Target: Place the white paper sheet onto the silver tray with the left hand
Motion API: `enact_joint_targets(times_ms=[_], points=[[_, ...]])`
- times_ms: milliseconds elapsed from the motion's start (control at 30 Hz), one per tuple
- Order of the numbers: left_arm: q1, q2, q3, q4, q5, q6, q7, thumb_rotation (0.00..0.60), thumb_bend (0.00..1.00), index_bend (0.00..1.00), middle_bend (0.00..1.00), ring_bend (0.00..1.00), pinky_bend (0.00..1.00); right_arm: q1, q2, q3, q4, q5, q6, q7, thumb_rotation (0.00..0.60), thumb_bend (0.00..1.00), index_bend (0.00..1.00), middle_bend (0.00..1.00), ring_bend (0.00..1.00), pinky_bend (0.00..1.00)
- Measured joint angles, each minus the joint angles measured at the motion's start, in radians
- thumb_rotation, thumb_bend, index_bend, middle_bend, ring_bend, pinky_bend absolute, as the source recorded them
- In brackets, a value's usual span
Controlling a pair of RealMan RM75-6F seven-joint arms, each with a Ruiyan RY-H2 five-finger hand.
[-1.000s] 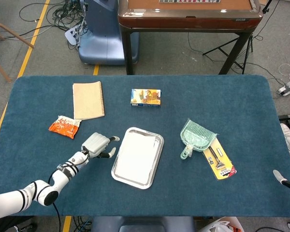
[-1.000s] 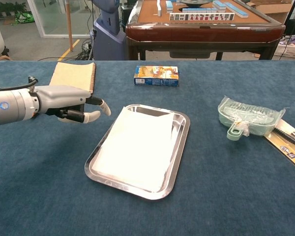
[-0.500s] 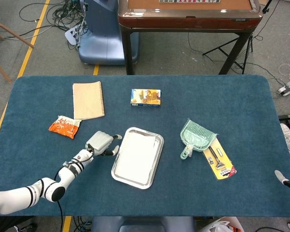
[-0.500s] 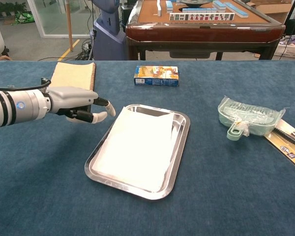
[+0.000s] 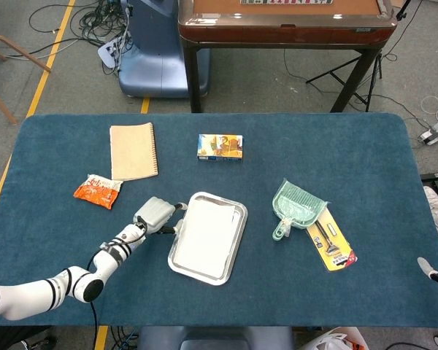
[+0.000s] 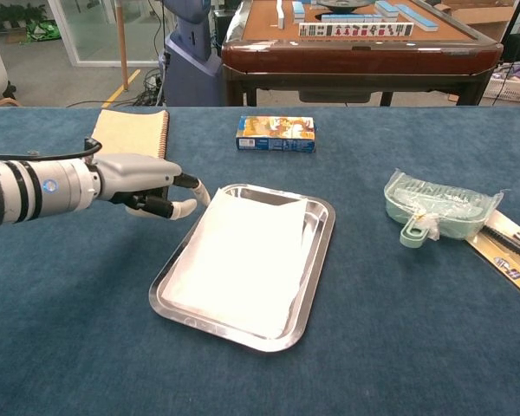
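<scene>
The white paper sheet (image 5: 208, 235) lies in the silver tray (image 5: 197, 275) at the table's middle front, its far left edge up on the rim. In the chest view the sheet (image 6: 243, 256) covers most of the tray (image 6: 319, 251), leaving the right wall bare. My left hand (image 5: 155, 214) hovers just left of the tray's far left corner, palm down. Its fingers (image 6: 187, 206) are loosely bent and apart, tips close to the rim, holding nothing. Whether they touch the rim I cannot tell. Only a tip of my right hand (image 5: 427, 267) shows at the frame's right edge.
A tan spiral notebook (image 5: 133, 151) and an orange snack packet (image 5: 97, 191) lie behind and left of my left hand. A blue box (image 5: 220, 146) sits at the back middle. A green dustpan (image 5: 296, 206) and a packaged tool (image 5: 332, 243) lie right of the tray.
My left hand has moved slightly right, from close by the tray's left rim to still closer. The paper and tray have stayed put.
</scene>
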Motion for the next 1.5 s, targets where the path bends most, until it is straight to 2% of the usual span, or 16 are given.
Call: enact_joint_targets(times_ms=[1100,1233,1333,1400,1500], points=[[-0.031,-0.027,0.001,-0.005,-0.028,0.015,0.026,0.135,0.48,0.21,1.0,1.0,1.0,-0.013,0.002,-0.001,0.004,0.004,0.011,0.009,0.6,0.11,0.13,0.18,0.1,0.17],[-0.025,-0.022,-0.004,-0.014,-0.023,0.041,0.021,0.133,0.48,0.2,1.0,1.0,1.0,-0.014,0.004,0.0,0.005,0.003,0.012,0.009,0.6,0.11,0.13,0.18,0.1,0.17],[-0.008,-0.006,-0.01,-0.037,-0.01,0.083,0.007,0.133,0.48,0.19,0.98,0.95,1.0,-0.012,0.008,-0.001,0.004,-0.001,0.009,0.004,0.6,0.12,0.13,0.18,0.1,0.17],[0.009,0.012,-0.012,-0.059,0.004,0.119,-0.004,0.136,0.47,0.18,0.92,0.9,1.0,-0.008,0.012,-0.001,0.001,-0.004,0.003,-0.002,0.6,0.12,0.13,0.18,0.1,0.17],[0.043,0.045,-0.013,-0.096,0.022,0.179,-0.019,0.214,0.47,0.17,0.82,0.78,0.96,0.001,0.021,-0.003,-0.005,-0.014,-0.009,-0.011,0.6,0.12,0.13,0.18,0.1,0.17]])
